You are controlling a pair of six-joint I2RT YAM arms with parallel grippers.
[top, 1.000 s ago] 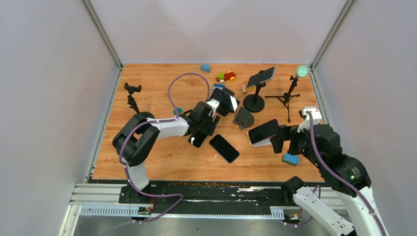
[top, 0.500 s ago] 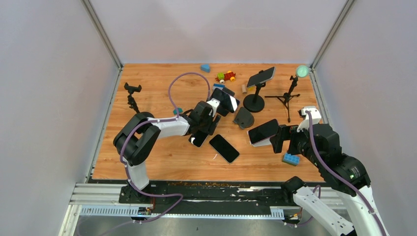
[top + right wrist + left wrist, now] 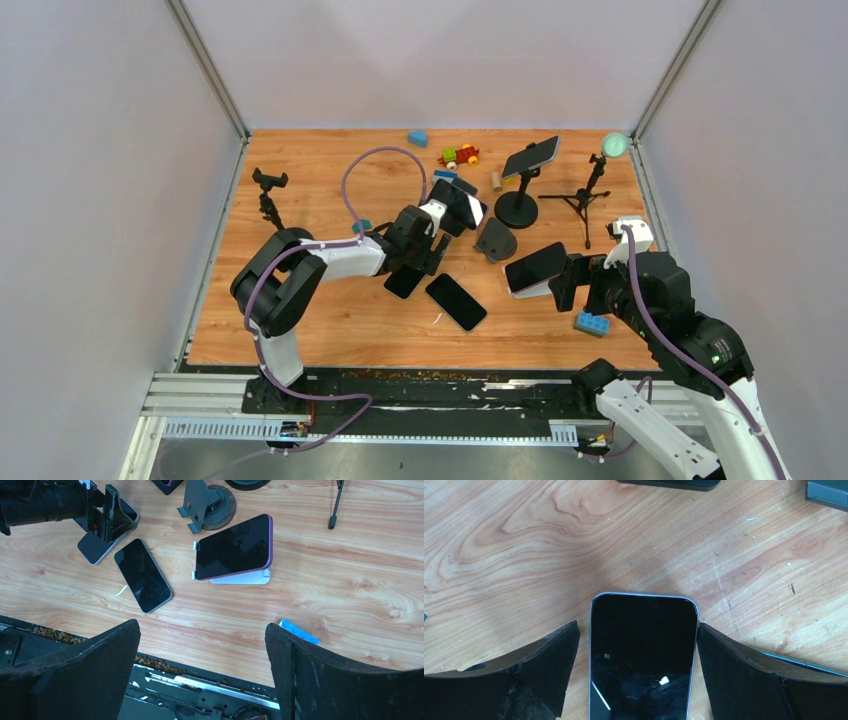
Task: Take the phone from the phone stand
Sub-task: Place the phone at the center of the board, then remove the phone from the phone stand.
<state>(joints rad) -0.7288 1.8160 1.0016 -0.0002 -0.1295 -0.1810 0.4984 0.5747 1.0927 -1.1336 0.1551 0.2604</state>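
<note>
While the left end effector (image 3: 638, 632) is hovering with jaws apart, the phone (image 3: 643, 662) is lying flat on the surface (image 3: 574, 540) between them, lengthwise along their reach

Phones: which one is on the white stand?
The purple-edged phone, propped tilted on the white stand. The black phone beside it lies flat on the table.

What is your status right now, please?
Left gripper open, straddling flat phone on the table. Right gripper open, holding nothing. Purple-edged phone propped on white stand, untouched. Nothing blocking it.
</note>
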